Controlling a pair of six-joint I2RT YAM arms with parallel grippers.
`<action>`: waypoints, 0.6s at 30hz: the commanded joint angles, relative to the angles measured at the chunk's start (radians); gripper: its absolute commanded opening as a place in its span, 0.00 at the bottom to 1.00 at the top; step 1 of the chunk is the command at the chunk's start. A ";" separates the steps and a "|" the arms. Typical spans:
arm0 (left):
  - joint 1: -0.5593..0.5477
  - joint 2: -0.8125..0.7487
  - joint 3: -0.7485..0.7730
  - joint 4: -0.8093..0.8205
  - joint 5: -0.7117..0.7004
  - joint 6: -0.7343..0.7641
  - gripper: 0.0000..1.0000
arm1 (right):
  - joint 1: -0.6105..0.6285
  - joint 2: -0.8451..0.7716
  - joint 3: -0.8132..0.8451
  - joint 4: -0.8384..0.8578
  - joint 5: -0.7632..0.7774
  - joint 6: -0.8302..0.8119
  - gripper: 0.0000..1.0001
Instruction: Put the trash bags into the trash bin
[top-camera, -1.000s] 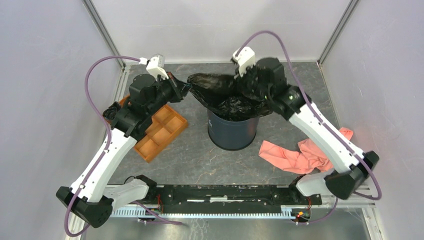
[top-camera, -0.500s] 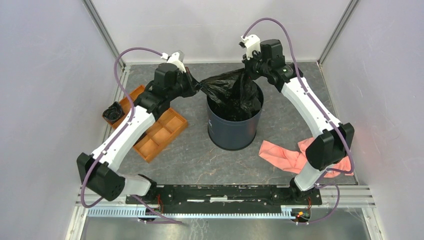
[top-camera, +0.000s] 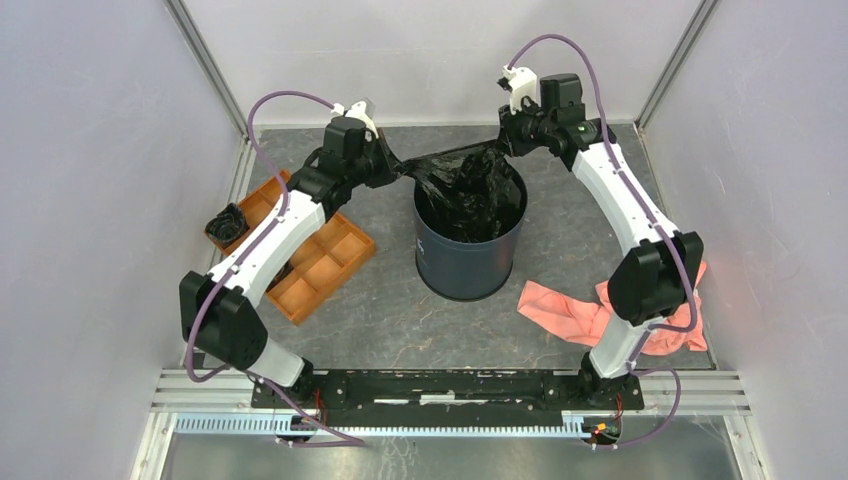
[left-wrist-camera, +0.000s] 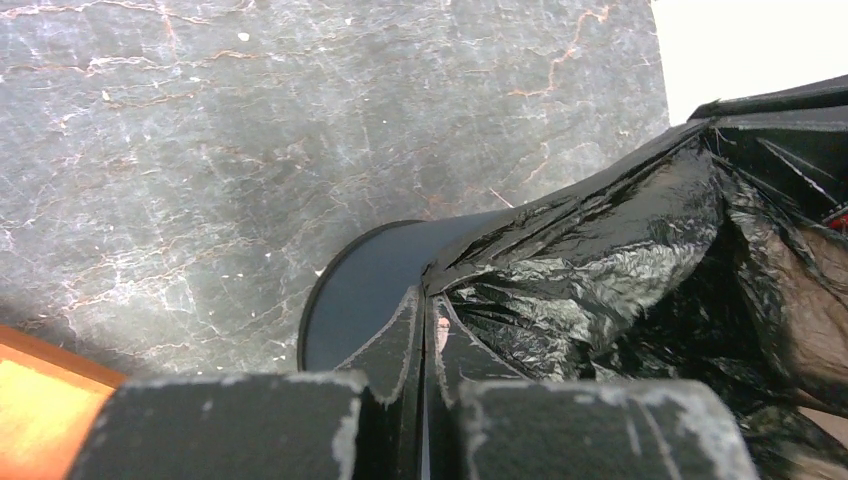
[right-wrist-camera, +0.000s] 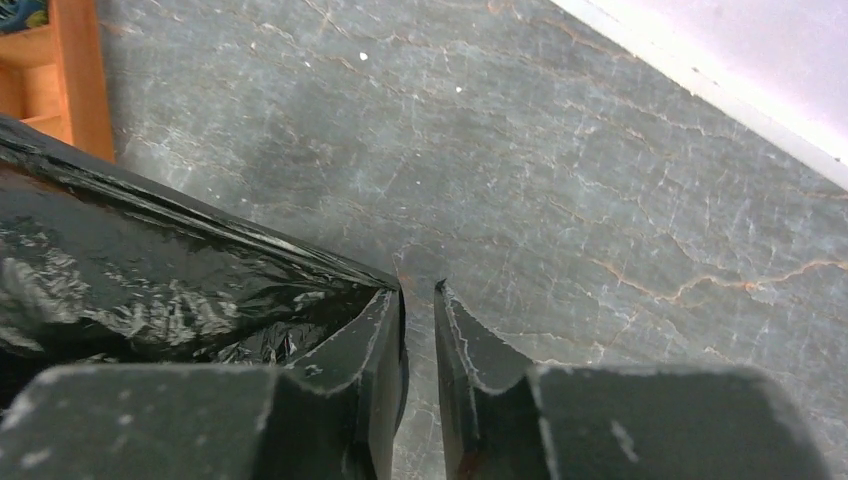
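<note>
A glossy, crinkled black trash bag (top-camera: 470, 190) stretches taut across the mouth of the upright navy trash bin (top-camera: 465, 268), its bulk seemingly sagging inside.

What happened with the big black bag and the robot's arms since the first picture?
The trash bag was spread wide over the trash bin; now most of it hangs inside. The left gripper moved closer to the bin, still shut on the film. The right gripper has opened a little, with film still between its jaws. The bin, orange tray and pink cloth stayed put.
</note>
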 joint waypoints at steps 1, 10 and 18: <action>0.027 0.030 -0.013 0.024 -0.030 -0.018 0.02 | -0.007 0.013 0.101 -0.082 0.042 0.037 0.28; 0.035 0.021 -0.118 0.104 0.087 -0.063 0.02 | 0.013 -0.126 0.208 -0.265 0.262 0.059 0.66; 0.034 -0.048 -0.233 0.131 0.111 -0.064 0.02 | 0.339 -0.294 0.193 -0.373 0.527 0.056 0.85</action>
